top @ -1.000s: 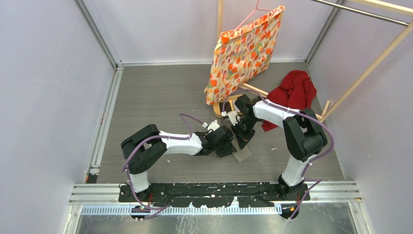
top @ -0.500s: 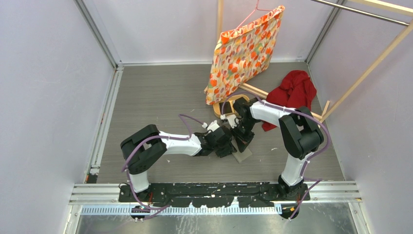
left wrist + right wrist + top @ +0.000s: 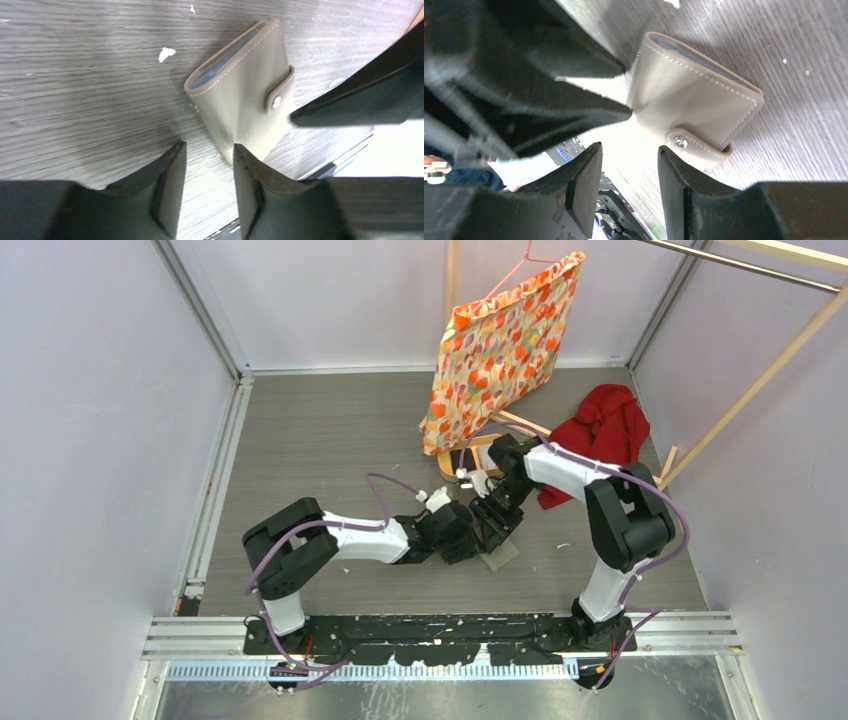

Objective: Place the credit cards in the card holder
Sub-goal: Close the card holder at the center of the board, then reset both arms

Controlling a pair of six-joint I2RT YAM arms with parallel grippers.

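The card holder (image 3: 245, 100) lies closed on the grey table, its strap snapped shut; it is a grey-olive wallet with a pale blue edge, also seen in the right wrist view (image 3: 694, 105). My left gripper (image 3: 208, 146) is open, nothing between its fingers, its tips just short of the holder's near corner. My right gripper (image 3: 630, 147) is open and empty, its right fingertip beside the snap strap. No loose credit cards lie on the table beside the holder. From above, both grippers (image 3: 465, 535) (image 3: 495, 520) meet at mid-table.
An orange patterned cloth (image 3: 500, 350) hangs on a hanger at the back. A red cloth (image 3: 605, 430) lies at the right. A tan wooden tray (image 3: 470, 455) sits behind the right gripper. Wooden rails (image 3: 720, 390) cross the right side. White crumbs (image 3: 166, 52) dot the table.
My right gripper has opened from shut. The left jaws have widened slightly. Both arms stay together at mid-table over the card holder.
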